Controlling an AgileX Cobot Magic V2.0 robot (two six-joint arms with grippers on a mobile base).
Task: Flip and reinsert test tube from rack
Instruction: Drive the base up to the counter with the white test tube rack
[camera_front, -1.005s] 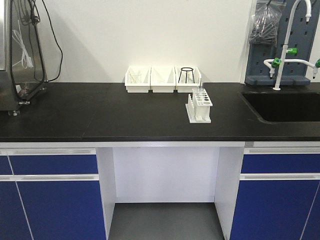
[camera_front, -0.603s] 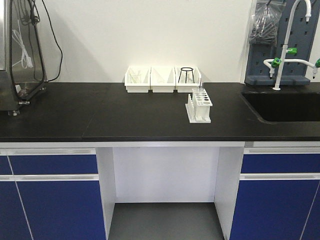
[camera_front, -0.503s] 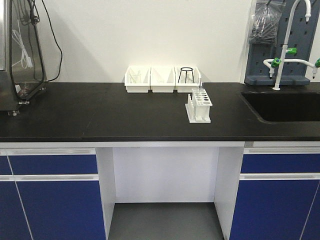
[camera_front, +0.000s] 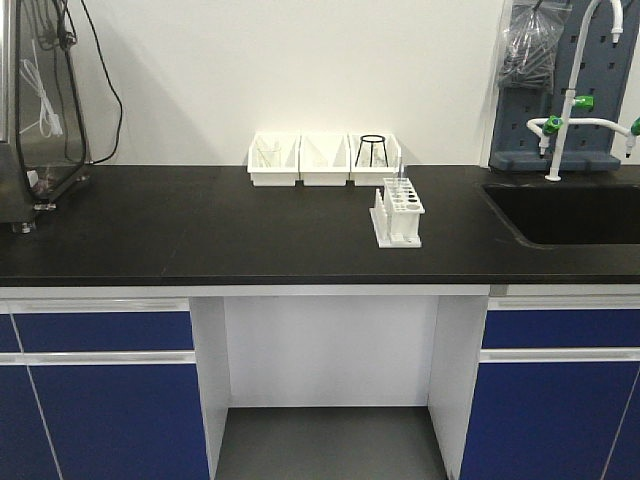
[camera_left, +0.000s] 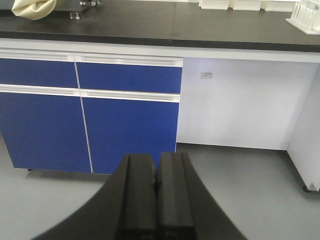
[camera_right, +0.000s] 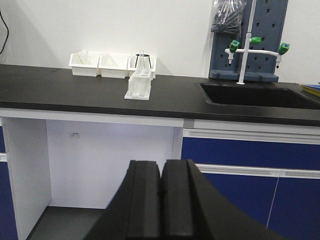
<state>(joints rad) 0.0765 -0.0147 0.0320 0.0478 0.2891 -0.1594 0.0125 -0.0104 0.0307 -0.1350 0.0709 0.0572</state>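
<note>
Long black surface (camera_front: 200, 220) against a plain white wall (camera_front: 300, 70). Below it, blue cabinets (camera_front: 100, 400) on both sides of an open knee space (camera_front: 330, 350), over a grey floor (camera_front: 330, 445). At the right, a sunken sink (camera_front: 570, 212) with a white gooseneck faucet (camera_front: 572, 95) and green fittings, in front of a grey pegboard (camera_front: 520, 110). At the left edge, a glass-fronted apparatus (camera_front: 40, 100) with black cables (camera_front: 108, 90) hanging beside it.

Against the wall, three white bins (camera_front: 323, 160) in a touching row, with a black wire ring stand (camera_front: 373, 150) in the rightmost. Just in front of that bin, the rack (camera_front: 397, 212), white and upright, pegs along its left side. In a hole at the rack's far end, the test tube (camera_front: 400, 170), upright and rising above the top plate. Too small to tell which end is up.

Left end effector (camera_left: 156, 165): fingers pressed together, nothing between them, low in front of the blue drawers (camera_left: 125, 77), well apart from the rack. Right end effector (camera_right: 161, 170): likewise pressed flat and empty, facing the knee space, rack well ahead and higher.

Against half a second ago: whole front view nudged slightly, bins and apparatus a touch further left. Rack, test tube and bins in the same arrangement.
</note>
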